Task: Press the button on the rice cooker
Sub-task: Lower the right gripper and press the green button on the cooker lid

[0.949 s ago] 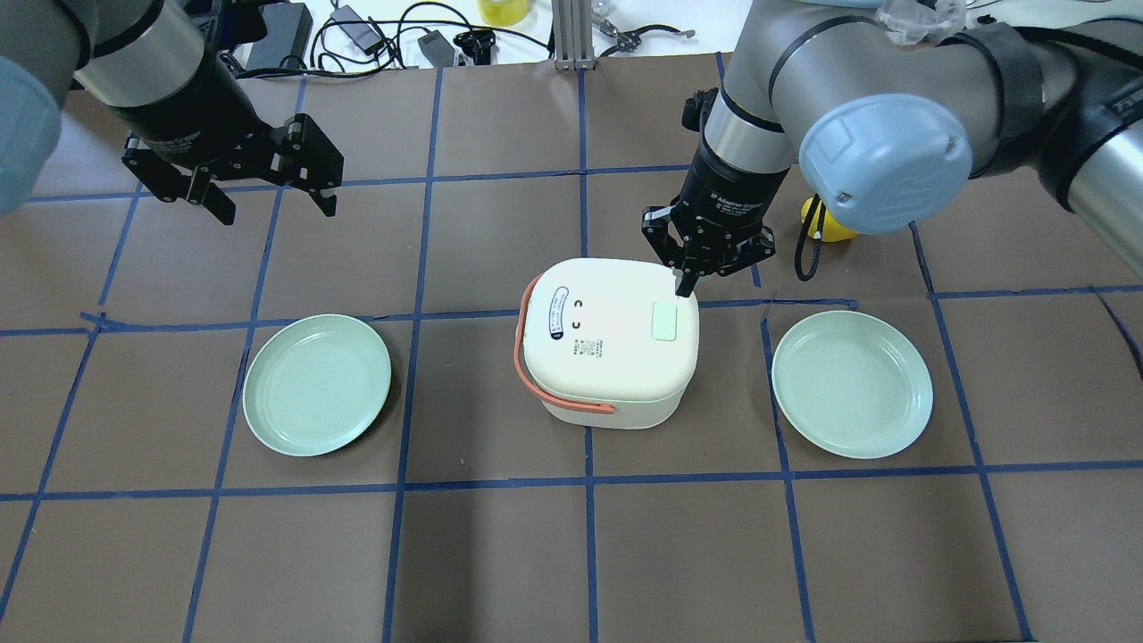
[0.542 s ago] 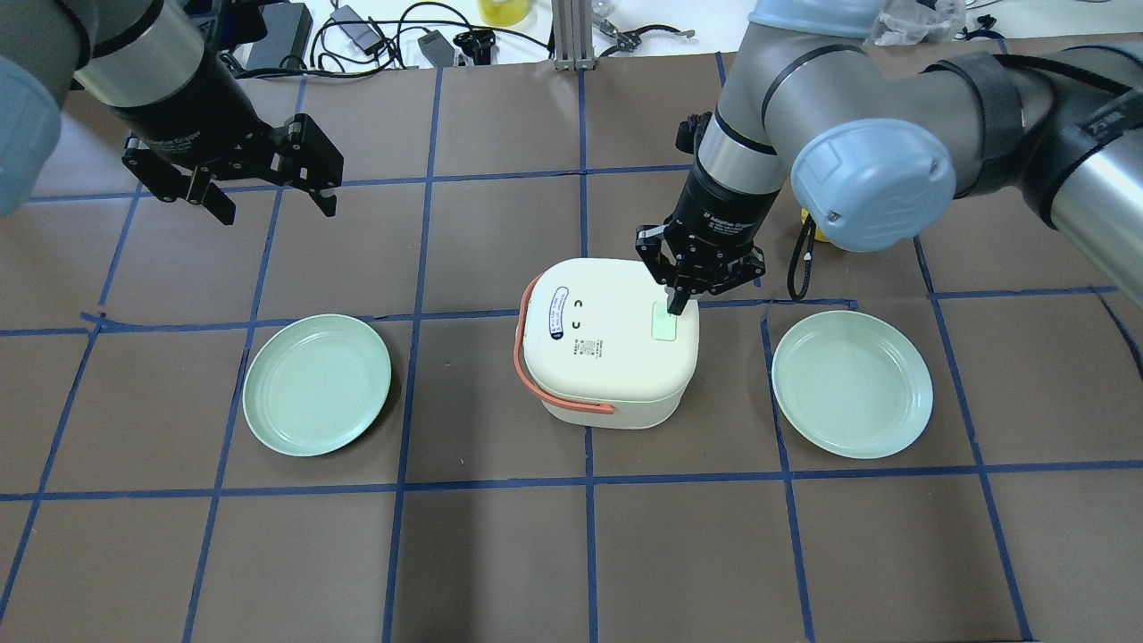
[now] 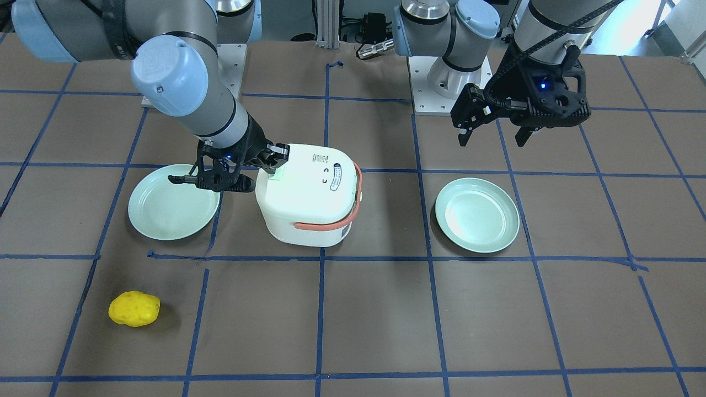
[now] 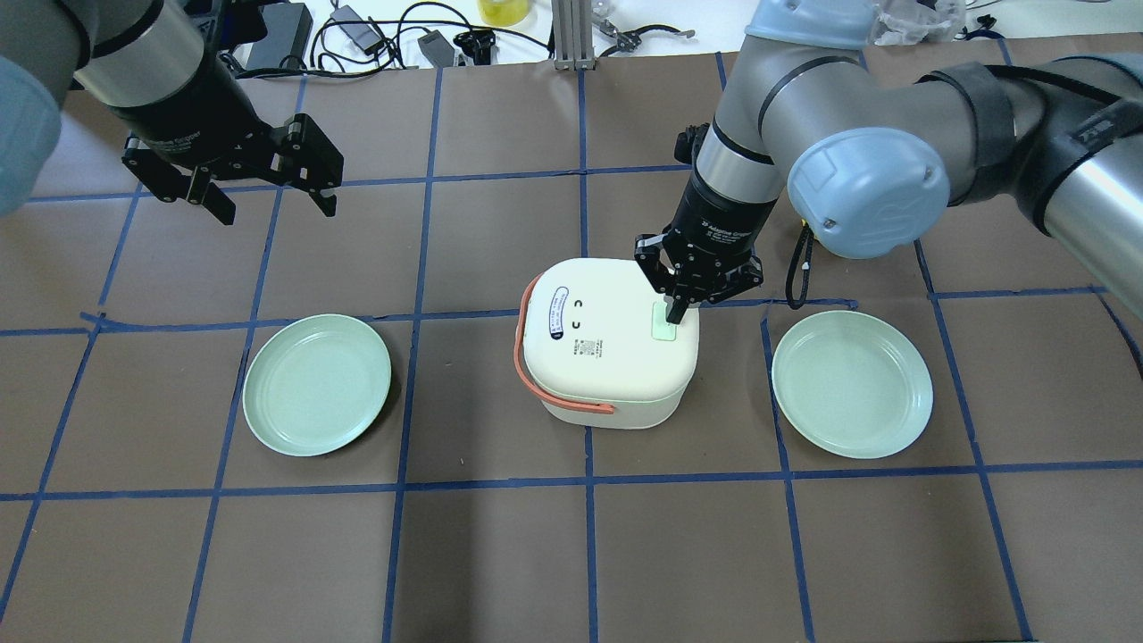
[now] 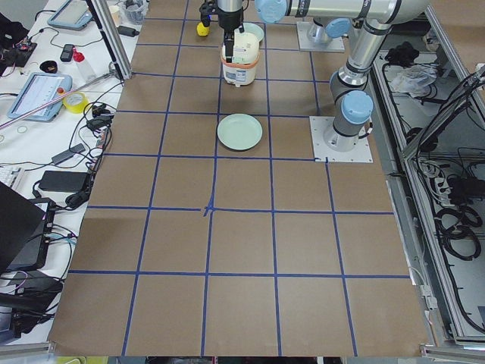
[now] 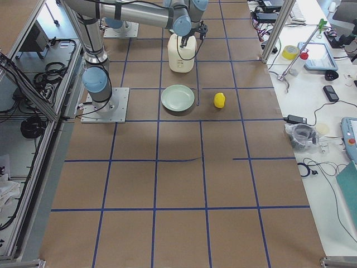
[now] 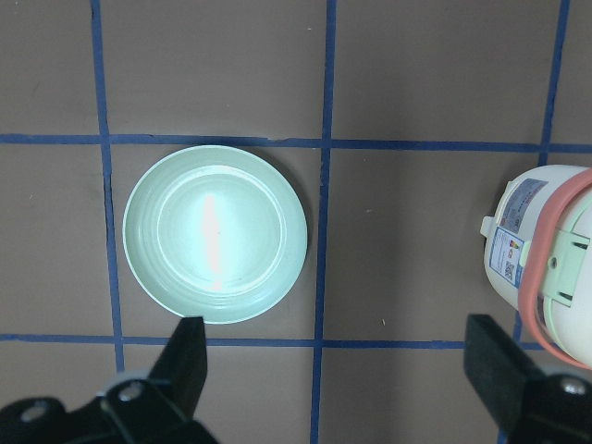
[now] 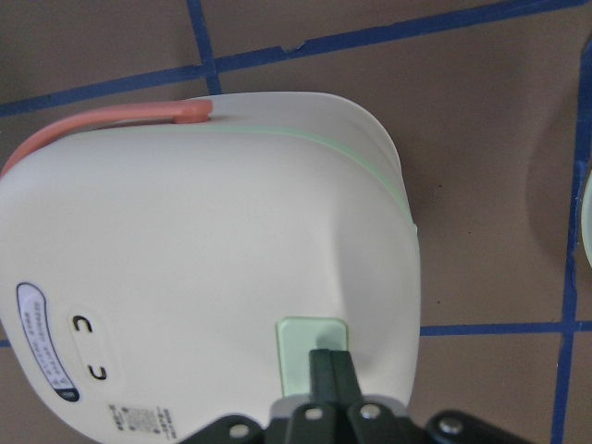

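Note:
The white rice cooker (image 4: 607, 357) with a salmon handle stands mid-table. Its pale green button (image 4: 662, 333) is on the lid's right side. My right gripper (image 4: 676, 313) is shut, empty, and its paired fingertips rest on the button's far end. The right wrist view shows the fingertips (image 8: 330, 365) touching the button (image 8: 310, 335) on the lid (image 8: 185, 277). In the front-facing view it (image 3: 274, 167) is on the cooker (image 3: 309, 193). My left gripper (image 4: 268, 201) hangs open and empty, well left of and beyond the cooker; its wrist view shows the fingers (image 7: 190, 356) spread wide.
Two pale green plates (image 4: 317, 384) (image 4: 853, 384) lie left and right of the cooker. A yellow lumpy object (image 3: 134, 309) lies on the far side, beyond the right plate. Cables and tools lie along the far table edge (image 4: 429, 40).
My right gripper has moved from the lid's far edge down and slightly nearer, onto the green button. The left arm has not moved.

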Robot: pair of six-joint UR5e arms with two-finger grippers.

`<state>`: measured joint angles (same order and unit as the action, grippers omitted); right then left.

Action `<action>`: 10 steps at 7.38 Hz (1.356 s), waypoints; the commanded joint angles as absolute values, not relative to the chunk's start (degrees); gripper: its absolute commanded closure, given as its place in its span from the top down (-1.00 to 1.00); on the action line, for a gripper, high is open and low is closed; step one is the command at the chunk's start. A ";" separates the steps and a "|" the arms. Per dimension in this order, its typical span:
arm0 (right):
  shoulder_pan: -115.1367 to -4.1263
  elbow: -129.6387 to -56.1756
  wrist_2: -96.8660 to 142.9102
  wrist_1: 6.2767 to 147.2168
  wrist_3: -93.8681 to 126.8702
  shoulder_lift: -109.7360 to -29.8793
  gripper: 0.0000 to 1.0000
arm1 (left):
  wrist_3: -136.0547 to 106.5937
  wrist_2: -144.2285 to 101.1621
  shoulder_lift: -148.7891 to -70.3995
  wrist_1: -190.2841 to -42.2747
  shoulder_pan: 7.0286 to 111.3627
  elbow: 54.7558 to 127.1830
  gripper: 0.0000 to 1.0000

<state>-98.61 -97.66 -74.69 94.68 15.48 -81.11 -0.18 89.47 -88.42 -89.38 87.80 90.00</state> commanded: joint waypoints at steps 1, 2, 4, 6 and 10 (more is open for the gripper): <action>-98.61 -97.73 -73.21 94.66 15.47 -80.77 -1.00 | -0.18 89.47 -88.42 -89.38 87.80 90.00 1.00; -98.61 -97.73 -73.21 94.66 15.47 -80.77 -1.00 | -0.18 89.47 -88.42 -89.38 87.80 90.00 1.00; -98.61 -97.73 -73.21 94.57 15.29 -80.77 -1.00 | -0.18 89.47 -88.42 -89.38 87.80 90.00 1.00; -98.53 -98.96 -73.30 94.83 15.47 -80.77 -1.00 | -0.18 89.47 -88.42 -89.38 87.80 90.00 1.00; -98.53 -95.56 -73.39 94.49 19.83 -81.56 -1.00 | -0.26 89.47 -88.42 -89.38 87.80 90.00 1.00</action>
